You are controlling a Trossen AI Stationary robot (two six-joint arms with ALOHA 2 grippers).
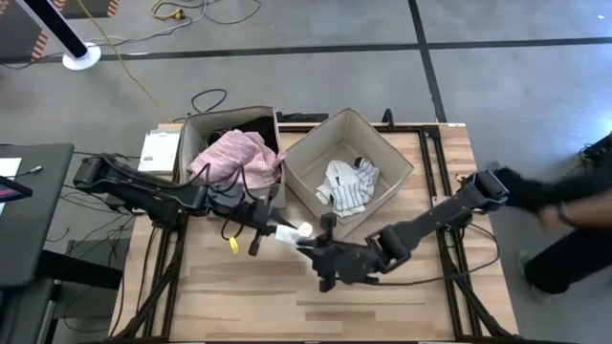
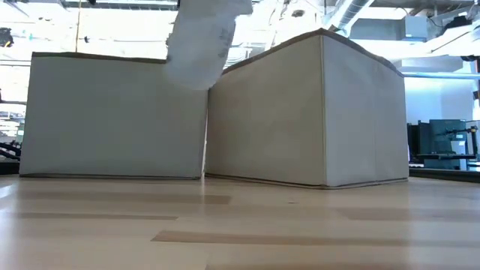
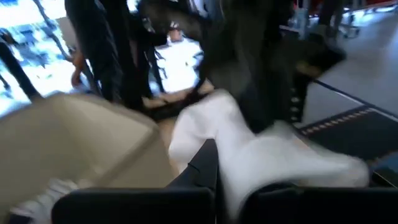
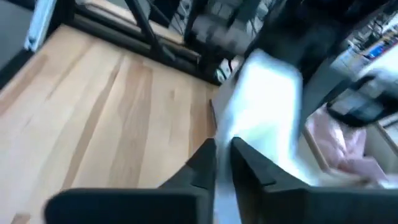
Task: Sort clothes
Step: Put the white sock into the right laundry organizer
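A small white piece [image 1: 290, 232] hangs above the tabletop [image 1: 239, 296], in front of the two beige boxes [image 1: 382, 201]. The left pincer [image 1: 260, 229] is pinching it; the right pincer [image 1: 314, 250] should spread fully before the left pulls away, to avoid a tug.

White piece [image 2: 201, 41] cut off above.

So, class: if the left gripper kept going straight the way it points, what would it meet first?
Shut on the small white fabric piece, the left gripper points across the table at the right gripper. It would probably meet that first, though depth is unclear.
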